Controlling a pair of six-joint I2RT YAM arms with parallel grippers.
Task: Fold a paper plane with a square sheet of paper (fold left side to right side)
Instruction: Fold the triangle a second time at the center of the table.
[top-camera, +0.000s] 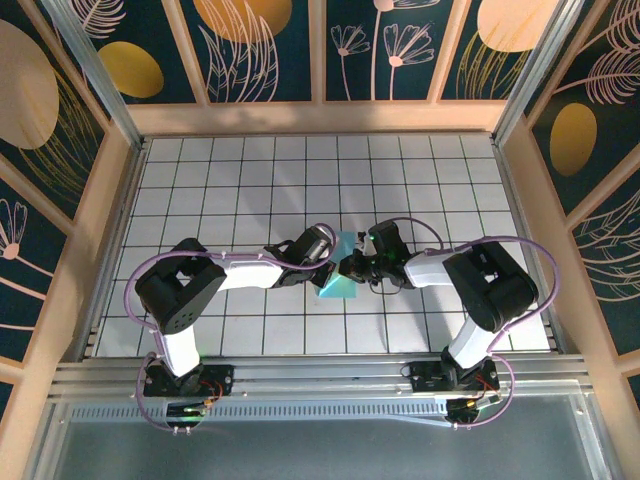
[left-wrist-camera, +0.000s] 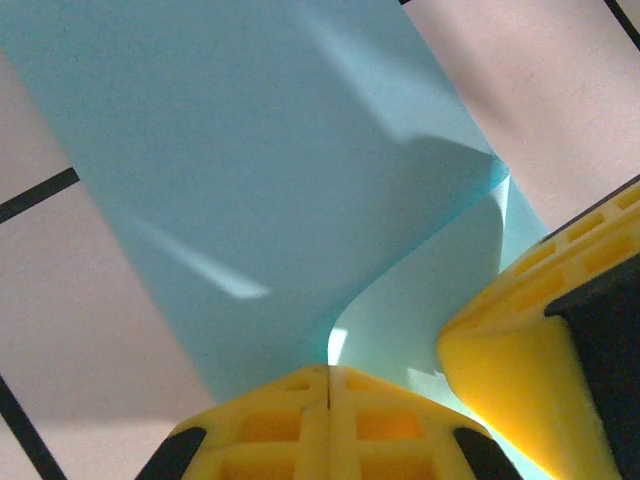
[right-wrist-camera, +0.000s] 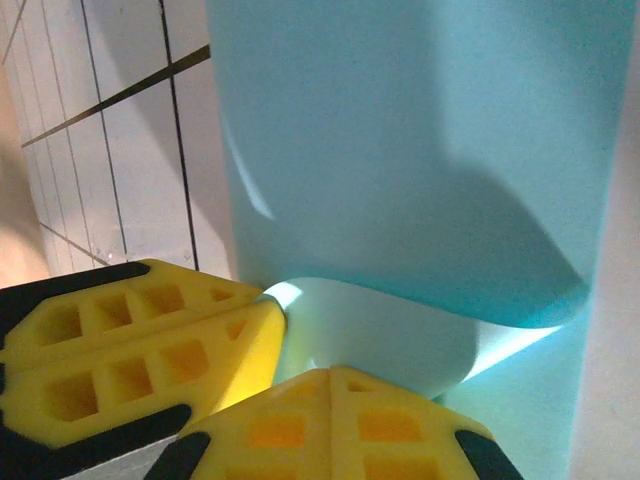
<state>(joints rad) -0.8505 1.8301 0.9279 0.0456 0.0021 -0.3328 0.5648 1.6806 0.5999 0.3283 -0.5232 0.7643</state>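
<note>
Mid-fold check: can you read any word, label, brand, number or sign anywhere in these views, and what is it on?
No readable text anywhere.
Thin light teal-blue square sheet of paper: plain, unmarked.
Yellow ribbed fingers of the left gripper and the right gripper: no lettering.
White gridded tabletop: black lines only.
Dark painted wall panels: plant and circle patterns, no words.
</note>
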